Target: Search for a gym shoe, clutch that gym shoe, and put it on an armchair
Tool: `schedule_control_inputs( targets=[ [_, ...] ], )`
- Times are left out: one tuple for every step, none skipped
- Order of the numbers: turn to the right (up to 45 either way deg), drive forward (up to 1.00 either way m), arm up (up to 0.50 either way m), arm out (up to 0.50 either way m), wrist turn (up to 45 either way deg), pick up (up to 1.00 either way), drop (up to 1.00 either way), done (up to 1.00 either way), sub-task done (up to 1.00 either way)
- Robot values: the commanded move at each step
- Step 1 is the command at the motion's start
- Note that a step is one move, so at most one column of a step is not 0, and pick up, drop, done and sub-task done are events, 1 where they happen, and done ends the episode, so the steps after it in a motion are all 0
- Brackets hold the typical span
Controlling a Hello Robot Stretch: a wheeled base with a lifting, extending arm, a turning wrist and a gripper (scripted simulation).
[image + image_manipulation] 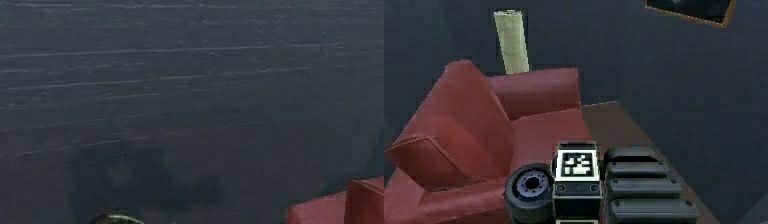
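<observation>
A red armchair (479, 120) sits in the left half of the arm side view. It has a broad rounded back, padded arms and a deep seat, and it is turned at an angle. Right behind the armchair, a pale cream upright column (511, 40) stands against the dark blue-grey wall (614, 50). A framed picture (694, 10) hangs high on that wall, well off to the right of the armchair. Dark brown floor shows just beside the armchair's right-hand arm, with its corner close to the upholstery.

The robot's arm (646, 185) rises from the bottom edge as a dark ribbed bar, over the floor and near the armchair. A white square marker (577, 165) with black marks sits at its far end. Left of the marker, close under the front of the armchair's seat, is the dark round body that carries the fingers (531, 190). The fingers themselves cannot be made out against the armchair, so I cannot tell whether they are released or grasping anything.

In the forward view, a red upholstered corner (345, 205) of the same colour as the armchair shows at the bottom right. Behind it is dark wall crossed by faint horizontal lines.
</observation>
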Motion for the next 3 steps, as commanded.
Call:
schedule_control_inputs(
  targets=[
    [45.0,0.00,0.00,0.00,0.0,0.00,0.00,0.00,0.00],
    [45.0,0.00,0.00,0.00,0.0,0.00,0.00,0.00,0.00],
    [45.0,0.00,0.00,0.00,0.0,0.00,0.00,0.00,0.00]
  ],
)
